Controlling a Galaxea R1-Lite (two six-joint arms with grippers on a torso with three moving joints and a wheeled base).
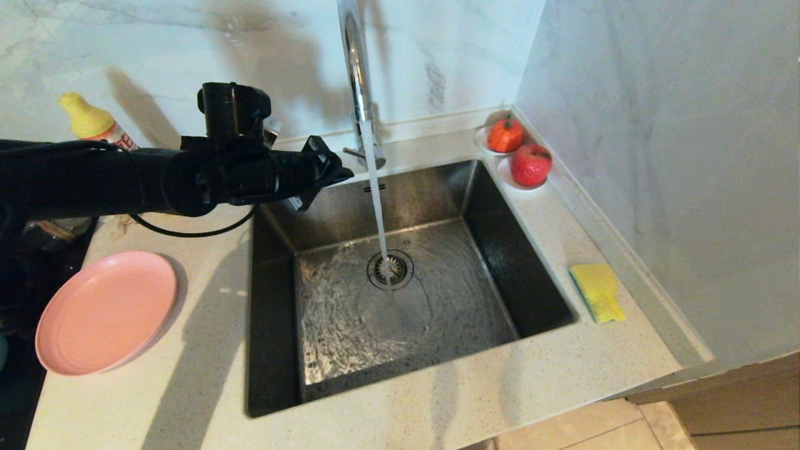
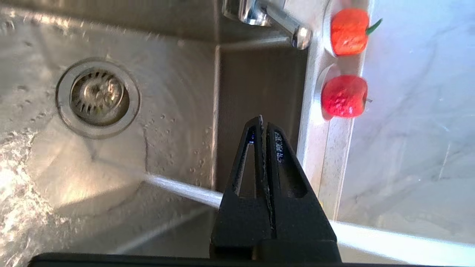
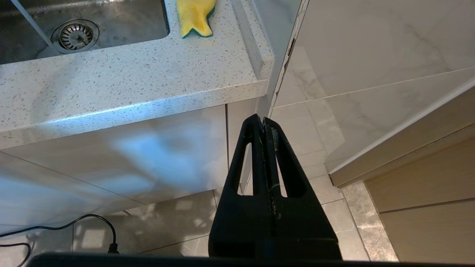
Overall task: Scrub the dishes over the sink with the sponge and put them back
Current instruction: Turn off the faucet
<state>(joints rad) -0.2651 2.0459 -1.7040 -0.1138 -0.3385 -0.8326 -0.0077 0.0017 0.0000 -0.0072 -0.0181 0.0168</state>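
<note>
A pink plate point(image 1: 106, 310) lies on the counter left of the steel sink point(image 1: 437, 187). The yellow sponge point(image 1: 598, 291) rests on the counter right of the sink, and the right wrist view also catches the sponge point(image 3: 195, 16). Water runs from the chrome faucet point(image 1: 355, 69) onto the drain point(image 1: 390, 269). My left gripper point(image 1: 345, 172) hovers over the sink's back left edge, just left of the stream, shut and empty; in its own view the left gripper point(image 2: 262, 120) points at the sink wall. My right gripper point(image 3: 261, 122) hangs shut past the counter's front edge, over the floor. The bowl is out of view.
Two white saucers with red fruit point(image 1: 530, 165) sit at the sink's back right corner by the wall. A yellow-capped bottle point(image 1: 94, 124) stands at the back left behind my left arm. The marble wall closes the right side. A black cable point(image 3: 74, 222) lies on the floor.
</note>
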